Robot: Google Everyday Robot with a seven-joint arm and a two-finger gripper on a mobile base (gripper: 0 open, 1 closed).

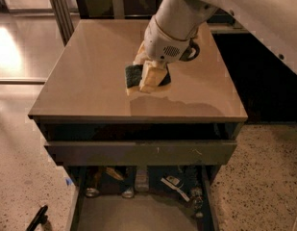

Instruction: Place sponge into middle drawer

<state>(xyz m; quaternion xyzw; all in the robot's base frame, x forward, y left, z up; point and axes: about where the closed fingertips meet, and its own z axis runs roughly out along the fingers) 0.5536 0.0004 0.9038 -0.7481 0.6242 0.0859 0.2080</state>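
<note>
Closest to the camera, way below the jaws and nearer than them, the middle drawer (138, 218) is pulled out, with a flat grey floor between dark side walls. Along its back there's a row of small clutter (174, 184) (can't really tell what any of it is). Just above that, still below the jaws, there's another drawer (138, 152) with a long plain grey-brown front, poking out a little from under the cabinet top (80, 81).

Then the gripper (149, 78): it's over roughly the middle of that glossy tan top. The jaws are clamped on the sponge (133, 76). Its dark green layer sticks out of the jaws toward the picture's left, and a bit shows on the other side too. So the sponge is up in the grip over the cabinet top, not in any drawer. Behind and above the jaws, the fat white arm (177, 18) runs off toward the upper right corner.
</note>
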